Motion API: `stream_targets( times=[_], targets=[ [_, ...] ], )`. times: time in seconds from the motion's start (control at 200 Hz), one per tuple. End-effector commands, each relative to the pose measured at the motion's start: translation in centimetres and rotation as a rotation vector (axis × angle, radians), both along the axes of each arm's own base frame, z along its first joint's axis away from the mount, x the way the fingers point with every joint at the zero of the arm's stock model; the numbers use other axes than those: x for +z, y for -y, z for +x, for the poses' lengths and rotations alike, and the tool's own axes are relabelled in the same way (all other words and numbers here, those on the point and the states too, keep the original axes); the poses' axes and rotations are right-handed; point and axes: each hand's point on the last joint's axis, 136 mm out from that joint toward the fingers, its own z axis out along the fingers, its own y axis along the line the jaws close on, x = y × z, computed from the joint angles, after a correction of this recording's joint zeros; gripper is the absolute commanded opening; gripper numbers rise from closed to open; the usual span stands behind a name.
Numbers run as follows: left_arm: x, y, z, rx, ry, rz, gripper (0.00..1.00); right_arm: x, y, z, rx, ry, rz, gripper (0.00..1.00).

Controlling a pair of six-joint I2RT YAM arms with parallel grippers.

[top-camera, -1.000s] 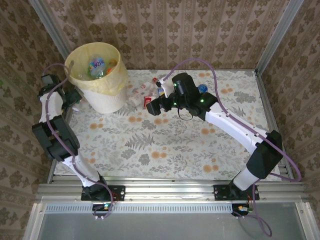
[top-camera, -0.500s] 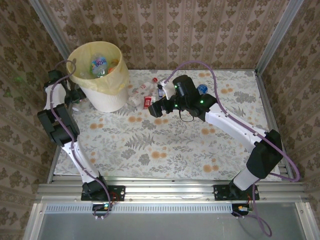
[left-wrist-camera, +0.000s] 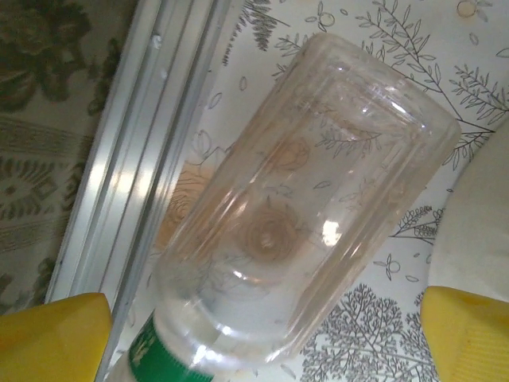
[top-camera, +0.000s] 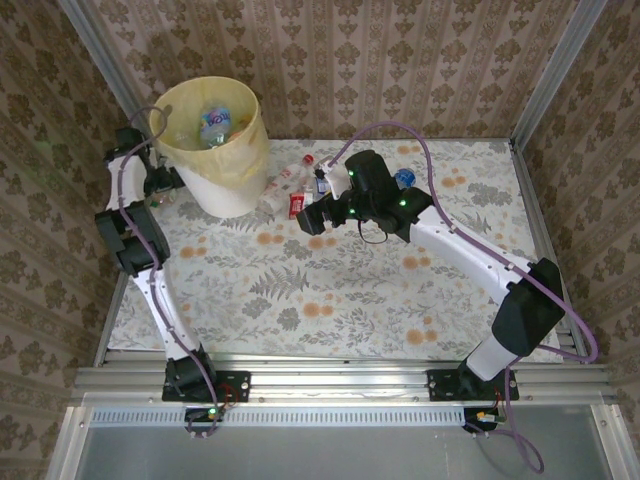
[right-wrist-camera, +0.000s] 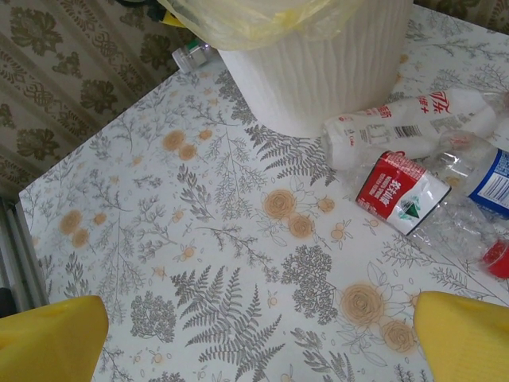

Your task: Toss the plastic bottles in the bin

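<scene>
The bin is a white bucket lined with a pale yellow bag, standing at the table's back left with several plastic bottles inside. My left gripper sits low on the bin's left. In the left wrist view it is open, with a clear green-labelled bottle lying between its spread yellow fingers without touching them. My right gripper is open over bare cloth. Beyond it lie a white-labelled bottle, a crushed red-labelled bottle and a blue-labelled one.
An aluminium rail runs along the table's left edge, close beside the clear bottle. The bin's white wall stands on that bottle's other side. Something blue lies behind the right arm. Wallpapered walls enclose the table.
My left arm has reached farther toward the back left corner, and the bin has shifted a little to the right and back. The right arm has hardly moved.
</scene>
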Motion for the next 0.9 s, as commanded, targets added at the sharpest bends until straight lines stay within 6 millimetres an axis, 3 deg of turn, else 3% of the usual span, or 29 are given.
stream_targets(
  times=[0.0, 0.21, 0.365, 0.475, 0.64, 0.895],
  targets=[
    [-1.5, 0.4, -0.6, -0.031, -0.078, 0.023, 1.00, -1.0, -0.1, -0.3, 0.021, -0.039, -0.014, 1.00],
    [-3.2, 1.7, -0.3, -0.070, -0.100, -0.010, 0.99, -1.5, -0.6, -0.2, 0.028, -0.068, 0.003, 1.00],
    [-3.6, 3.2, 0.1, -0.103, -0.102, -0.014, 0.83, -1.3, -0.6, -0.3, 0.025, -0.077, 0.010, 1.00],
    [-2.8, 3.2, -0.1, -0.099, -0.085, -0.009, 0.67, -1.2, -0.4, -0.6, 0.022, -0.081, 0.013, 1.00],
    [-0.9, 3.3, -1.1, -0.097, -0.019, 0.014, 0.51, -1.3, -0.1, -0.9, 0.012, -0.084, 0.019, 1.00],
    [3.3, 2.1, -5.0, 0.042, 0.126, 0.001, 0.46, -0.8, 1.0, -1.7, -0.010, -0.069, 0.020, 1.00]
  ],
)
